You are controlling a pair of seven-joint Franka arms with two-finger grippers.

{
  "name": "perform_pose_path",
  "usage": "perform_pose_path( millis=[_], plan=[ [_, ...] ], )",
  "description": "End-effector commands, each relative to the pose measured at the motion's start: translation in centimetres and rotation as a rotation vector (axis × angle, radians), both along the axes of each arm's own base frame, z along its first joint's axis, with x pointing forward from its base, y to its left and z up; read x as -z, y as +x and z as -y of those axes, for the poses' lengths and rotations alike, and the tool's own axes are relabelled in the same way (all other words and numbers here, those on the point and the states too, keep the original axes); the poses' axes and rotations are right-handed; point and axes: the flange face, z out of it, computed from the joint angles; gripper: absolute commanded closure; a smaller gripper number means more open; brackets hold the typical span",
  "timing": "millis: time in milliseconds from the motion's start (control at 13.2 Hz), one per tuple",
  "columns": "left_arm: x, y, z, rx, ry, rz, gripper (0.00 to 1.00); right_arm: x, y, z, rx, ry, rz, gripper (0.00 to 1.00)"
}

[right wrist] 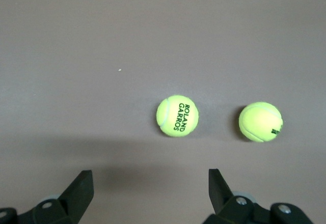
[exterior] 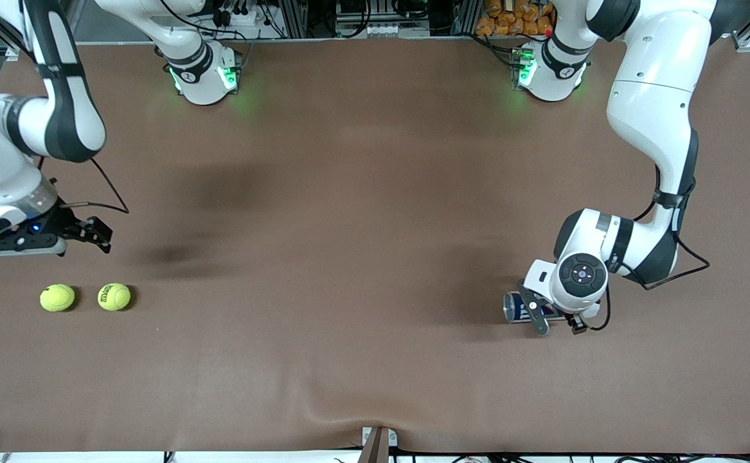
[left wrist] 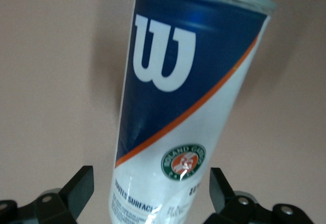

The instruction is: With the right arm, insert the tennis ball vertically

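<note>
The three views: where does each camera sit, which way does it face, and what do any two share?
Front view: high across the table, facing both bases; shows both arms, the left end effector open around the ball can.
Left wrist view: on the left wrist, facing the can; finger shows.
Right wrist view: on the right wrist, facing two tennis balls; finger shows.
Shared: front and right wrist show both balls, under the open right end effector.

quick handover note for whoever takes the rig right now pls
Right gripper: open, holding nothing, over bare table beside the two balls.
Left gripper: open, its fingers either side of the can, which lies at the left arm's end of the table; no grip shown.
Printed ball and plain ball sit side by side, apart, at the right arm's end.
Done: nothing picked or inserted.
Left: secure the can, pick a ball with the right arm, insert it.
</note>
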Motion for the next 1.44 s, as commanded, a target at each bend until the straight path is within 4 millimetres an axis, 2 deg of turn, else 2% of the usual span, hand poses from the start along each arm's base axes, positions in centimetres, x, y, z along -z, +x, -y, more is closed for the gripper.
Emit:
perform_pose_path(
  millis=[0,227,605,983,1134,1210,1361],
  plan=[
    [1.0,0.5,0.1,0.040,0.004,0.020,0.00,4.0,1.0,0.6,-0.019,-0.028,0.018,0.00],
    [2.6,0.6,0.2,0.058,-0.010,0.034,0.00,8.0,1.5,1.2,-0.016,-0.040,0.038,0.00],
    [3.8,0.5,0.3,0.062,-0.014,0.029,0.00,10.5,3.3,2.4,0.001,-0.046,0.028,0.00],
    [3.9,0.5,0.5,0.046,-0.016,0.032,0.00,12.6,5.3,3.2,0.011,-0.052,0.028,0.00],
    [3.9,0.5,0.5,0.052,-0.017,0.031,0.22,12.9,5.3,3.2,0.018,-0.049,0.026,0.00],
    [3.8,0.5,0.5,0.055,-0.017,0.032,0.28,13.5,5.3,3.3,0.020,-0.048,0.020,0.00],
    [3.8,0.5,0.5,0.060,-0.017,0.031,0.31,14.5,5.4,3.8,0.026,-0.053,0.036,0.00]
  ],
)
